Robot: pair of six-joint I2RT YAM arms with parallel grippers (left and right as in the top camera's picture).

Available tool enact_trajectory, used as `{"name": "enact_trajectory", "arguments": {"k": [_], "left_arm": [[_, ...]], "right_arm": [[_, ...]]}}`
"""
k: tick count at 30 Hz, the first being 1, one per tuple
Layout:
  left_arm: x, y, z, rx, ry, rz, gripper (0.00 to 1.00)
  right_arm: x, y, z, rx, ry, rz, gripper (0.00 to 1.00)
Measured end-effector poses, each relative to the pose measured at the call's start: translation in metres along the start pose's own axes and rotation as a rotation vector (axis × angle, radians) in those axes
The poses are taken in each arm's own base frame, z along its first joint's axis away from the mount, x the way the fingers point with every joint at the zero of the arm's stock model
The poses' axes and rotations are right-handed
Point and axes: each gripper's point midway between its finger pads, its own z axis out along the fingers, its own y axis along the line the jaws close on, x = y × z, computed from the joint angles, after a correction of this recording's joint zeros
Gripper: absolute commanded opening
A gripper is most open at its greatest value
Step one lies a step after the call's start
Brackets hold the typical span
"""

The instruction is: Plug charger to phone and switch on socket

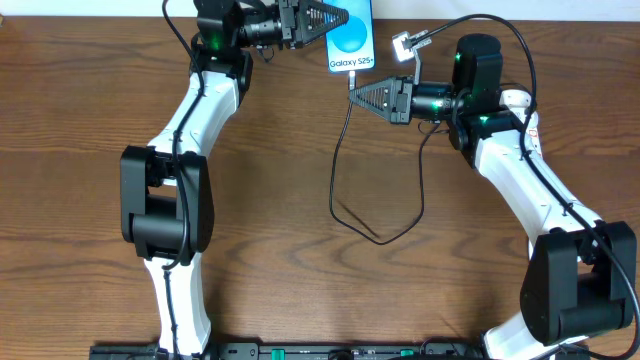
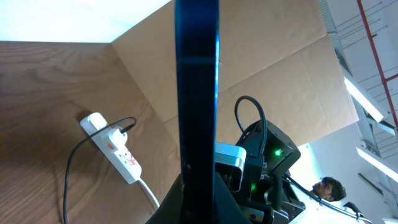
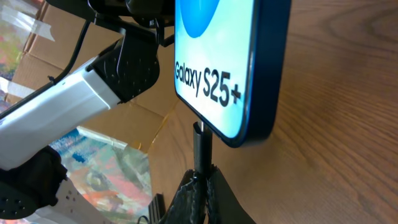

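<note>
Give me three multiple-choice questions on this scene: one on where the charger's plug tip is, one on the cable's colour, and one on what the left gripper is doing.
1. Where is the plug tip?
A) at the bottom edge of the phone
B) at the phone's top edge
C) far from the phone

2. What colour is the charger cable?
A) white
B) black
C) red

3. The left gripper is:
A) open and empty
B) shut on the phone
C) shut on the cable

Answers:
1 A: the right wrist view shows the tip against the edge just below the "Galaxy S25+" text.
2 B: the cable loops black in the overhead view.
3 B: the left wrist view shows the phone edge-on between its fingers.
</note>
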Motion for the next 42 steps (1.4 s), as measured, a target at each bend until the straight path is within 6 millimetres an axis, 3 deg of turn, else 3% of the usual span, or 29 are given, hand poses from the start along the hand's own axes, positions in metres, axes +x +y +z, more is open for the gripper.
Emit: {"name": "enact_trajectory", "arguments": {"k": [20, 42], "left_arm": [[0.000, 0.000, -0.001, 0.000, 0.002, 0.006, 0.07], [0.003, -0.001, 0.000, 0.005, 0.018, -0.027, 0.07]], "right_arm": [[-0.003, -0.001, -0.012, -0.019, -0.004, 0.000, 0.01], [0.003, -0.001, -0.007, -0.017, 0.015, 0.011, 0.01]]}}
